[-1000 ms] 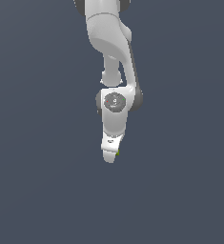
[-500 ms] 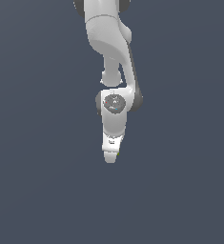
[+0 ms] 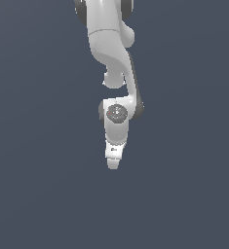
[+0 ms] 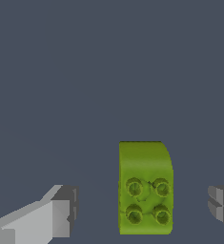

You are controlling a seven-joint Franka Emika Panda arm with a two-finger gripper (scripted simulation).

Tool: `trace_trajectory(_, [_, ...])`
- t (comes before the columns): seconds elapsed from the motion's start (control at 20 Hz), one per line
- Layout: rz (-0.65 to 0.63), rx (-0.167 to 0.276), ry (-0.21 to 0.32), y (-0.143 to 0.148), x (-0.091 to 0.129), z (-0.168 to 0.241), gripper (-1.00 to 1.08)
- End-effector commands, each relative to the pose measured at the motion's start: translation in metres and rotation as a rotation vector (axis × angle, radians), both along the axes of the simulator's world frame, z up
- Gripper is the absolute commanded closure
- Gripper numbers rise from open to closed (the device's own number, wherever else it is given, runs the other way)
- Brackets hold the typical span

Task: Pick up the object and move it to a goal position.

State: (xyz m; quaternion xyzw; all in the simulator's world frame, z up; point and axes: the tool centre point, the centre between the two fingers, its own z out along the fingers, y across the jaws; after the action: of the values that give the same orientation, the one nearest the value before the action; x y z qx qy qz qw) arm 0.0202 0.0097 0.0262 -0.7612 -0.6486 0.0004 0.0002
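Partly cropped, hand (image 4: 142, 209) spread wide, yellow-green block (image 4: 145, 188) between fingers (image 4: 61, 217), untouched.

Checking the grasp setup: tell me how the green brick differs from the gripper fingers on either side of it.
The brick is yellow-green; the fingers are white and grey. The brick carries four round studs and one curved end, while the fingers are plain and blocky. The brick shows whole in the wrist view; the fingers are cut off at the picture's edges. They share a level: the brick sits between the open jaws, touching neither.
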Motion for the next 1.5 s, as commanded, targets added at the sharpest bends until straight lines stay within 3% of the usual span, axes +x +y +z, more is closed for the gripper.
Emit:
trace_trajectory(0.0, [0.001,0.000,-0.001,0.000,0.000,-0.010,-0.92])
trace_trajectory(0.2, [0.001,0.000,-0.001,0.000,0.001,-0.014,-0.92])
trace_trajectory(0.25, [0.001,0.000,-0.001,0.000,0.001,-0.014,1.08])
trace_trajectory(0.95, [0.001,0.000,-0.001,0.002,0.000,-0.010,1.08])
trace_trajectory(1.45, [0.001,-0.001,-0.001,0.025,-0.015,0.031,1.08])
